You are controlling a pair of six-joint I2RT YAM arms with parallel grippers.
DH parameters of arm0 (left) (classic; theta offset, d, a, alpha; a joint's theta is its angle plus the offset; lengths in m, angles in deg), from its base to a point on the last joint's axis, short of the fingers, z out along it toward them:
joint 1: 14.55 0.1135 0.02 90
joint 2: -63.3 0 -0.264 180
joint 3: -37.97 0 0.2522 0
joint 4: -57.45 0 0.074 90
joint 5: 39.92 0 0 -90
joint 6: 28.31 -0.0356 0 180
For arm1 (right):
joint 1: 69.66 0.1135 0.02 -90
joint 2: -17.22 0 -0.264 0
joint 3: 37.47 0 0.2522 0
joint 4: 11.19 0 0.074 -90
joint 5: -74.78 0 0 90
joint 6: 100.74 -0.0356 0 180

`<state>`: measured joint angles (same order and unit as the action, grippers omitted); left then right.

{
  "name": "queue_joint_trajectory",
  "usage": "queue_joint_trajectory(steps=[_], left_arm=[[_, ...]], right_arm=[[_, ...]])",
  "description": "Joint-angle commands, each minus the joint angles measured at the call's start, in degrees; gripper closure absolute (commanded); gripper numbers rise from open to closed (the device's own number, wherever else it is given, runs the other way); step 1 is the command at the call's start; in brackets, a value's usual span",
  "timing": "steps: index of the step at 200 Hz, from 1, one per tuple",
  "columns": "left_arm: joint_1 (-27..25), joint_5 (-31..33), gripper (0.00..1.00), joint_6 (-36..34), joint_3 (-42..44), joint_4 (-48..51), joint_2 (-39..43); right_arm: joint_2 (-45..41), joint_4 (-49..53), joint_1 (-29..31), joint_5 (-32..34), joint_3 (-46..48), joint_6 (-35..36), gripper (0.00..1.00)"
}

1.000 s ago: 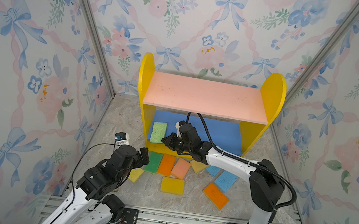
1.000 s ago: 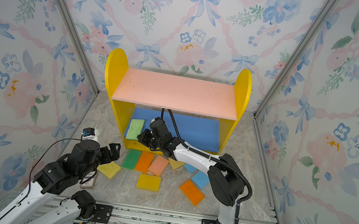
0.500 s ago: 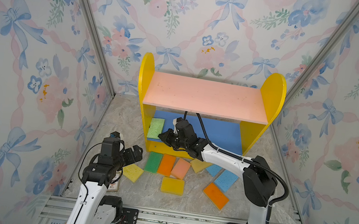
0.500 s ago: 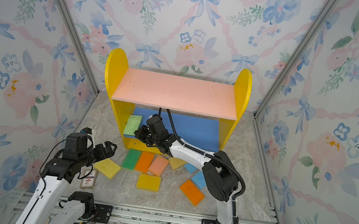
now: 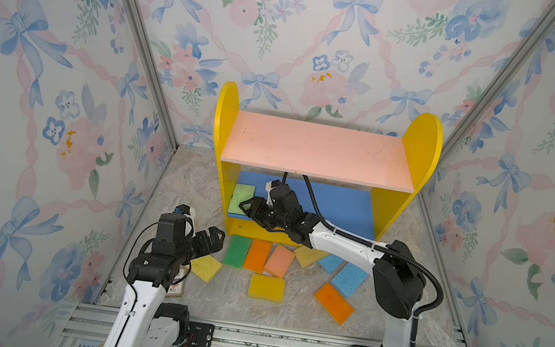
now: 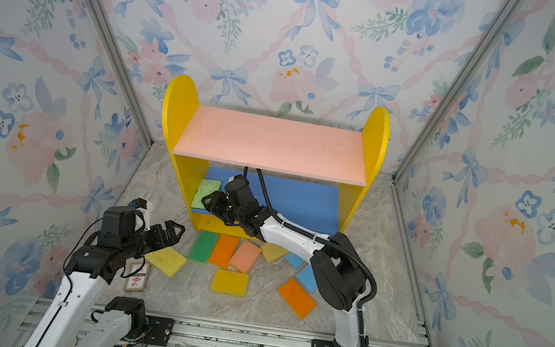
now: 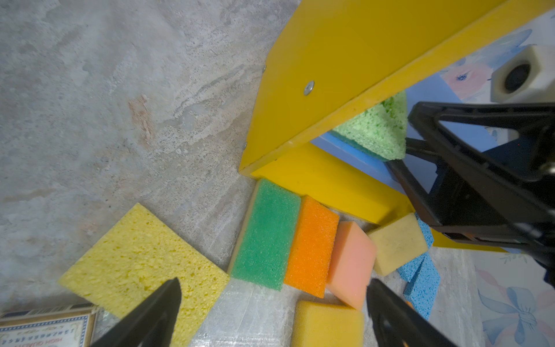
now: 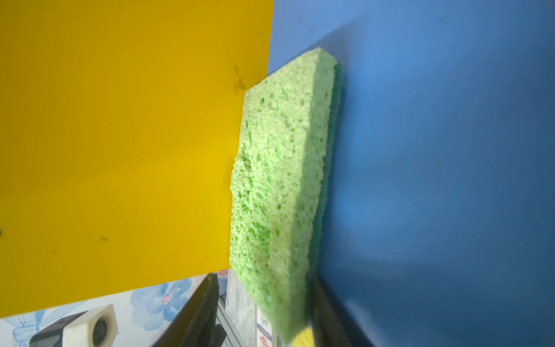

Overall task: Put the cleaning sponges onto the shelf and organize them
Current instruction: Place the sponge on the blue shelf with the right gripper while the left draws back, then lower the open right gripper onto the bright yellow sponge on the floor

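Light-green sponge [image 5: 241,198] on blue shelf board [image 5: 341,205]

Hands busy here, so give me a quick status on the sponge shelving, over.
Left gripper open, empty. Right gripper open around light green sponge on blue lower board. Nine sponges on floor; right arm crosses shelf front.

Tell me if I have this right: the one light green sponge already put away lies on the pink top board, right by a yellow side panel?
Not quite. The light green sponge lies on the blue lower board, not the pink top board. It is right by the yellow side panel, as you say. Both top views show this.
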<state>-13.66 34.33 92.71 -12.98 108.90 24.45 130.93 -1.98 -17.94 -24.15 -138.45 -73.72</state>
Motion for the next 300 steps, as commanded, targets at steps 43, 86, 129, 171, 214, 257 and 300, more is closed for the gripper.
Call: queue_joint_trajectory(steps=[43, 86, 129, 171, 214, 257, 300], left_arm=[[0.5, -0.9, 0.02, -1.2, 0.6, -0.6, -0.3], [0.5, -1.8, 0.02, -1.5, 0.7, -0.7, -0.7], [0.3, -6.5, 0.02, -0.6, 2.3, -2.3, -0.4], [-0.4, -15.4, 0.02, 3.3, 6.8, -4.4, 0.6], [-2.5, -16.5, 0.02, 5.7, 10.2, -6.1, 1.6], [-5.6, -14.6, 0.02, 7.5, 10.9, -6.5, 2.0], [-7.3, -13.1, 0.02, 8.9, 11.2, -7.0, 2.2]], right_arm=[[-1.2, 25.3, 1.5, 9.1, -7.6, 10.7, 0.26], [-8.4, 25.3, 3.6, 11.5, -4.1, 17.7, 0.18], [-24.2, 35.2, 6.8, 15.7, 8.4, 22.1, 0.09], [-32.8, 38.1, 8.2, 11.3, 24.3, 18.2, 0.03], [-33.4, 21.3, 7.8, 6.0, 38.9, 10.8, 0.01], [-27.9, 15.4, 7.1, 4.0, 40.6, 10.1, 0.14], [-24.6, 10.1, 6.6, 1.8, 42.0, 8.7, 0.35]])
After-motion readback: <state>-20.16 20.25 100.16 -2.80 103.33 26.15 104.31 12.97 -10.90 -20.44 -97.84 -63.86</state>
